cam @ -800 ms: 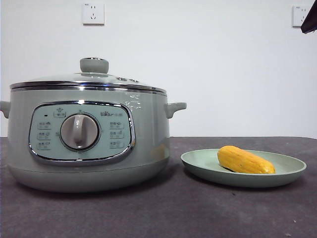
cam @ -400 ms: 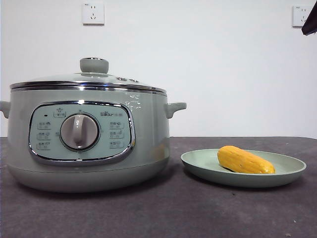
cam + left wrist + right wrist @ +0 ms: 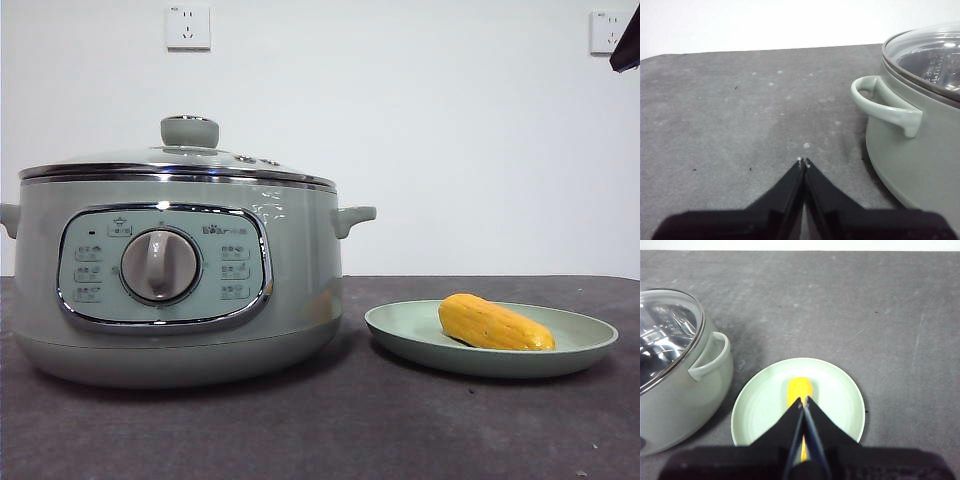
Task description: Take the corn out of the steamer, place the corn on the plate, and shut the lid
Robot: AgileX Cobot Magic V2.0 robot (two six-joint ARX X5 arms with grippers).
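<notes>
The short yellow-orange corn cob (image 3: 495, 322) lies on the shallow pale-green plate (image 3: 585, 345), and the domed glass lid (image 3: 180, 160) sits on the sage-green steamer pot (image 3: 300, 280). My right claw (image 3: 803, 402) hangs clenched and empty above the plate. My left claw (image 3: 803, 162) is clenched too, over bare grey table (image 3: 730, 115) left of the pot.

Lid (image 3: 180, 160) on steamer (image 3: 180, 290), corn (image 3: 495, 323) on plate (image 3: 590, 345) — beside it

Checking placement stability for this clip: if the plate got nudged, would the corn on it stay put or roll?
The corn is rounded and tapered, so it would probably roll in a curve, not straight. The plate has only a low rim, which might barely stop it. Its kernel rows likely add some grip.
</notes>
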